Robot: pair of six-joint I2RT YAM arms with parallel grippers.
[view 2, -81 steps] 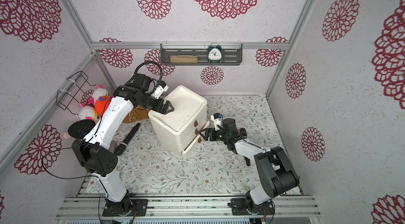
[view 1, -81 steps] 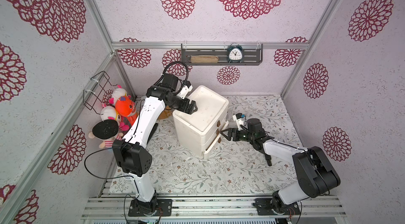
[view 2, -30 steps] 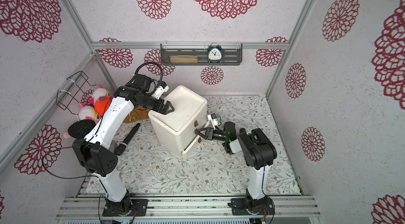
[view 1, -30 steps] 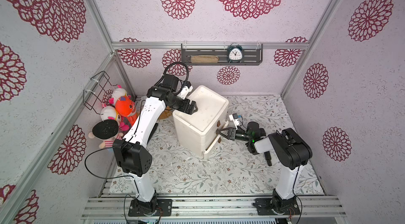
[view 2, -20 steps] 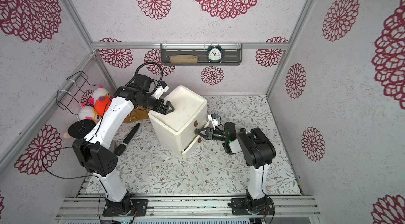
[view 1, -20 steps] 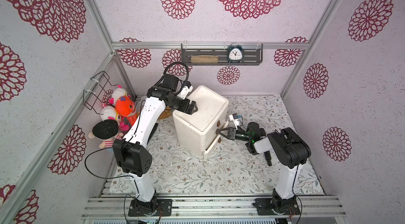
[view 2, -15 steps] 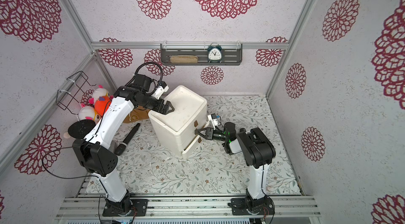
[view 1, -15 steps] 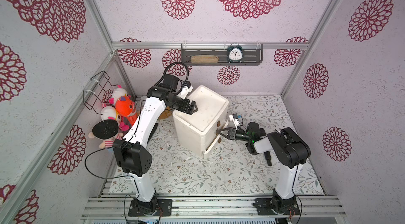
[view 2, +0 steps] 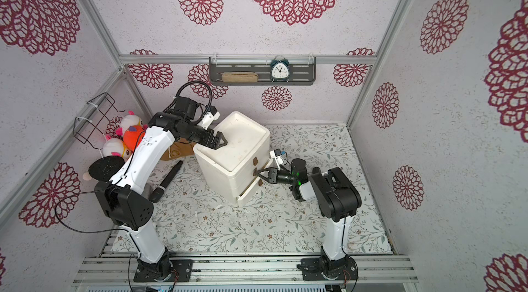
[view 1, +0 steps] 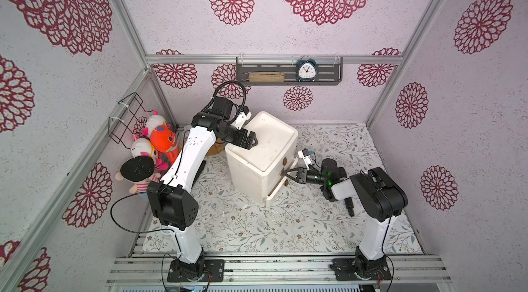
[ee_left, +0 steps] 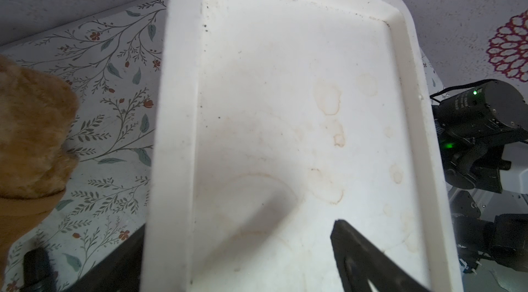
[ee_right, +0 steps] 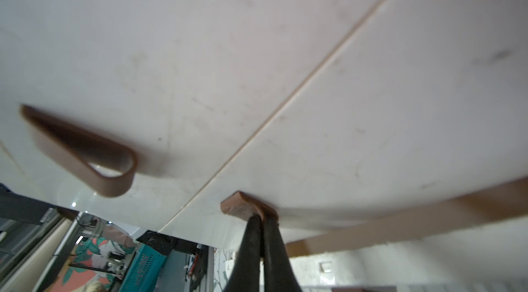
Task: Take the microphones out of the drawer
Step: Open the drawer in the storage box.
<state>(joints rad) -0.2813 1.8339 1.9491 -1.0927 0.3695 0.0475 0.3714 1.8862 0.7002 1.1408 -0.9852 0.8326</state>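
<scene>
My right claw (view 2: 257,174) is pressed together, pinching a brown drawer tab (ee_right: 245,204). My left claw (view 1: 252,142) is spread, straddling the cabinet (view 1: 268,139) top rim. Microphone (view 2: 167,179) lies on the counter (view 2: 228,227), across the cabinet from my right claw, well apart from both.

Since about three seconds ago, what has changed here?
The right gripper moved in to the front of the drawer unit and shut on the middle drawer's brown handle; its arm folded closer. Unchanged: left gripper open, straddling the unit's top rim; bottom drawer slightly ajar.
</scene>
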